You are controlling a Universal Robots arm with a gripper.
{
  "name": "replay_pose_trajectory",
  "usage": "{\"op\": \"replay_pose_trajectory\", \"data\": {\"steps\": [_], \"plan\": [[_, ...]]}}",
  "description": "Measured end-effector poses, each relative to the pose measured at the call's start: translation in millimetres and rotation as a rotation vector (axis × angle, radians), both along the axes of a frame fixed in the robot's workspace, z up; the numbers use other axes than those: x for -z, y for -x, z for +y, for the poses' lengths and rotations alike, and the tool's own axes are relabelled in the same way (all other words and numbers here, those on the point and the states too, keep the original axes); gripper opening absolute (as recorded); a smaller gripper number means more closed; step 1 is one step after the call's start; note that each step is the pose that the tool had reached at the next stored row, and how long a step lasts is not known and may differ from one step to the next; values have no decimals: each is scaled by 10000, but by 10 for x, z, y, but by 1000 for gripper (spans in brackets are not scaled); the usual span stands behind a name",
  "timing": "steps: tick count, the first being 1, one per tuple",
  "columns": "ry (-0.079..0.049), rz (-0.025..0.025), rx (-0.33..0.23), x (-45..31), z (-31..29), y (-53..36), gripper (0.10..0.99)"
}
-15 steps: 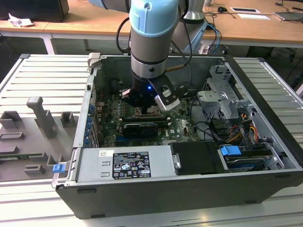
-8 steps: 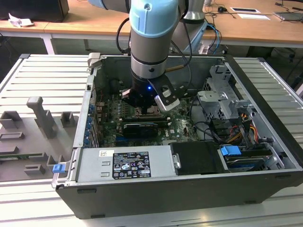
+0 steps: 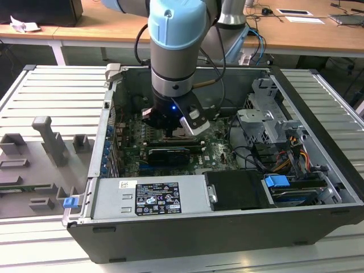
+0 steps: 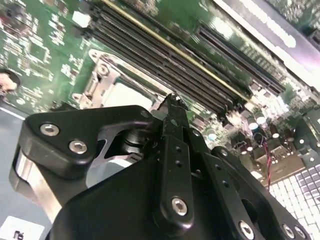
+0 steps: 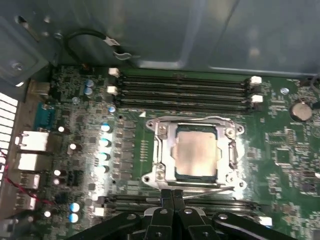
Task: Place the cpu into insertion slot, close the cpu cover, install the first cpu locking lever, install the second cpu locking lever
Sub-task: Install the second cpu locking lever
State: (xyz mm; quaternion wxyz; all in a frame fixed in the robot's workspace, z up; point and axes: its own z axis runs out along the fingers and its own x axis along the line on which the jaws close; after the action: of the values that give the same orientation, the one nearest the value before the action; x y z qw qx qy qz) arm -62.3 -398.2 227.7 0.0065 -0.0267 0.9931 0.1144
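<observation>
The cpu [image 5: 196,152], a pale tan square, lies flat in the insertion slot [image 5: 152,178] on the green board. The cpu cover [image 5: 165,150], a silver frame, lies down around it with the chip showing through its window. One thin wire lever [image 5: 210,189] runs slanted along the socket edge nearest my gripper; another wire lever [image 5: 200,119] lies along the opposite edge. My gripper [image 5: 172,196] is shut, its tips together right beside the slanted lever. In the second wrist view the gripper [image 4: 172,102] hangs just over the socket frame [image 4: 100,85]. In the exterior view the gripper [image 3: 175,132] is low inside the case.
Long black memory slots [image 5: 185,92] flank the socket on two sides. The open computer case [image 3: 227,227] holds a power supply [image 3: 151,196], a metal drive cage [image 3: 267,119] and loose cables [image 3: 250,153]. Grey fixtures [image 3: 51,142] stand on the table at the exterior view's left.
</observation>
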Motion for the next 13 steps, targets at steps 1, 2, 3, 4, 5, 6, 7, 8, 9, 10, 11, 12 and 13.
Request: {"op": "replay_pose_trajectory", "data": {"steps": [1, 2, 3, 4, 5, 6, 7, 8, 9, 10, 11, 12, 13], "plan": [[-13, -1, 0, 12, 1, 18, 106], [-13, 0, 1, 22, 0, 29, 106], [-15, 0, 1, 45, 0, 38, 106], [-16, 1, 1, 62, 0, 41, 106], [-18, 0, 0, 81, 0, 42, 106], [-19, -1, -1, 103, 0, 42, 106], [-20, 0, -1, 123, 0, 43, 106], [-21, 0, 1, 154, 0, 44, 106], [-27, 1, 0, 184, 0, 44, 106], [-67, 1, 2, 203, -2, 45, 106], [-131, 0, -1, 221, -11, 51, 106], [-143, -1, 0, 226, -19, 51, 106], [-151, 0, 0, 229, -28, 53, 106]]}}
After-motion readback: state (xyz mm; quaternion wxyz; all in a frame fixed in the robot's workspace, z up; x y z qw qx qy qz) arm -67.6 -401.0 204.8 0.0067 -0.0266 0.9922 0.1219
